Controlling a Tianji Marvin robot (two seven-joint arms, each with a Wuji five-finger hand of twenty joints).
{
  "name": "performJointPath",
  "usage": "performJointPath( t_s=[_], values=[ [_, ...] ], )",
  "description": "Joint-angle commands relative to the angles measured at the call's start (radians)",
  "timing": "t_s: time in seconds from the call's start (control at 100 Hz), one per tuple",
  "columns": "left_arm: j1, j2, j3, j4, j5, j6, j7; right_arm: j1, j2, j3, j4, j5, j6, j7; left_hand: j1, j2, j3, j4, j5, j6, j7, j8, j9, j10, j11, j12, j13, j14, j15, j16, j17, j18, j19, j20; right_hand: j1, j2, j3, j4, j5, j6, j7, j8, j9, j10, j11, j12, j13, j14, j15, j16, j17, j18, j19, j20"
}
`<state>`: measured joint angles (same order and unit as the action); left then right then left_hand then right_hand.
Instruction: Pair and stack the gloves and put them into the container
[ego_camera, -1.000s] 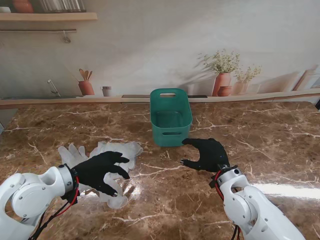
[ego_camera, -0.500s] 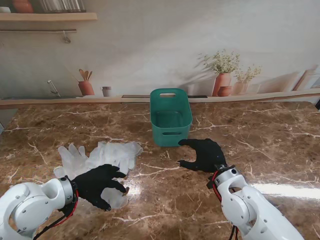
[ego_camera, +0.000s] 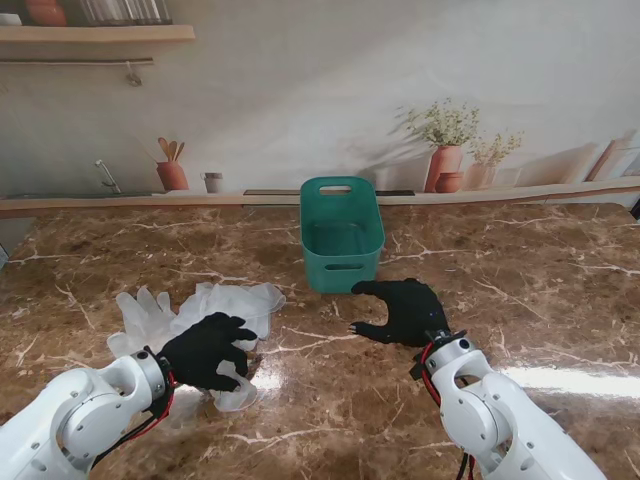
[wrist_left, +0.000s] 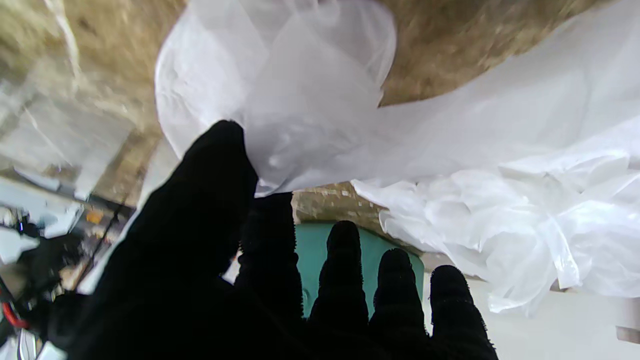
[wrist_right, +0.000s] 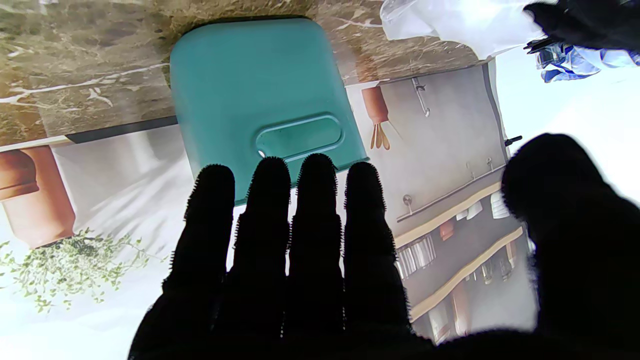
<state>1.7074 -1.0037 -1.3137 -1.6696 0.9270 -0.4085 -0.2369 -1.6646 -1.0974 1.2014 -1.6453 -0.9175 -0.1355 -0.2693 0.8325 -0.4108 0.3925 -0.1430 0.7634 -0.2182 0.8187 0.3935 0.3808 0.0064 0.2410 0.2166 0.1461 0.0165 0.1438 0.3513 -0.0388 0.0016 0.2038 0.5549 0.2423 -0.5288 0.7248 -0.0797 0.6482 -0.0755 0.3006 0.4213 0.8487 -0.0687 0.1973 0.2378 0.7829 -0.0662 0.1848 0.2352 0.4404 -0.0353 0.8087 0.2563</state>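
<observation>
On the marble table (ego_camera: 560, 270), going left to right, we list:

Gloves (ego_camera: 205, 305): one heap of thin translucent white ones at our left. We cannot count them; a few fingers fan out at its far left edge.

Left hand (ego_camera: 205, 350): one, black, at the nearer end of the heap. Its wrist view shows the thumb (wrist_left: 210, 185) pressed against a lifted fold of glove film (wrist_left: 300, 110), so we read it as closing on that fold, not yet clamped, though the opposing finger contact is hard to see.

Container (ego_camera: 341, 235): one, teal, upright, with a handle slot in each end wall, mid-table, apart from the gloves. We see nothing inside it.

Right hand (ego_camera: 405, 312): one, black, fingers spread and holding nothing, just beside the container's nearer right corner.
</observation>
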Motion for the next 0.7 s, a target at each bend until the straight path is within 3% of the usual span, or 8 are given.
performJointPath(
  t_s=[0.0,0.29,0.51,0.69],
  values=[
    [0.003,-0.021,0.011,0.012,-0.048,0.029,0.047,-0.016,-0.001,-0.013,-0.002,0.005,0.006,0.019,0.044,0.039,-0.032,0.002,0.041,-0.041,0.057,0.015,0.046,-0.010,0.012,0.012,0.032,-0.006,0.018,0.016,-0.012,0.018,0.055,0.032,0.021,0.012,-0.021,0.039,0.025,-0.020,0.015,0.009,0.021,0.003,0.010,0.019,0.031,0.005,0.010,0.001,0.012,-0.003,0.028,-0.012],
    [0.036,-0.078,0.021,-0.029,-0.305,0.159,0.197,-0.035,-0.007,-0.051,-0.017,0.056,0.039,0.033,0.051,0.027,-0.042,0.006,0.069,-0.028,0.071,0.029,0.171,0.025,0.040,0.025,0.092,0.046,0.048,0.036,-0.023,0.065,0.120,0.045,0.013,-0.024,-0.023,0.040,0.078,-0.012,0.084,0.060,0.097,0.009,0.070,0.116,0.108,0.046,0.095,0.109,0.030,0.075,0.133,0.061],
    [0.047,-0.102,0.034,-0.061,-0.489,0.165,0.221,-0.037,-0.013,-0.089,-0.015,0.111,0.071,0.052,0.055,0.017,-0.031,0.008,0.078,-0.036,0.063,0.032,0.210,0.029,0.048,0.031,0.106,0.057,0.054,0.046,-0.030,0.075,0.118,0.045,-0.097,-0.078,0.037,0.028,-0.119,0.091,-0.052,0.033,-0.093,0.023,0.001,0.110,-0.023,0.056,0.040,0.121,-0.058,0.084,0.068,0.102],
    [0.054,-0.115,0.051,-0.075,-0.555,0.157,0.252,-0.025,-0.017,-0.135,-0.001,0.137,0.067,0.047,0.051,0.015,-0.026,0.007,0.080,-0.041,0.059,0.034,0.217,0.026,0.054,0.047,0.103,0.060,0.060,0.061,-0.035,0.079,0.115,0.050,-0.132,-0.095,0.039,0.009,-0.221,0.145,-0.094,0.041,-0.217,0.038,0.008,0.108,-0.114,0.061,0.026,0.123,-0.102,0.088,0.020,0.148]
  ],
)
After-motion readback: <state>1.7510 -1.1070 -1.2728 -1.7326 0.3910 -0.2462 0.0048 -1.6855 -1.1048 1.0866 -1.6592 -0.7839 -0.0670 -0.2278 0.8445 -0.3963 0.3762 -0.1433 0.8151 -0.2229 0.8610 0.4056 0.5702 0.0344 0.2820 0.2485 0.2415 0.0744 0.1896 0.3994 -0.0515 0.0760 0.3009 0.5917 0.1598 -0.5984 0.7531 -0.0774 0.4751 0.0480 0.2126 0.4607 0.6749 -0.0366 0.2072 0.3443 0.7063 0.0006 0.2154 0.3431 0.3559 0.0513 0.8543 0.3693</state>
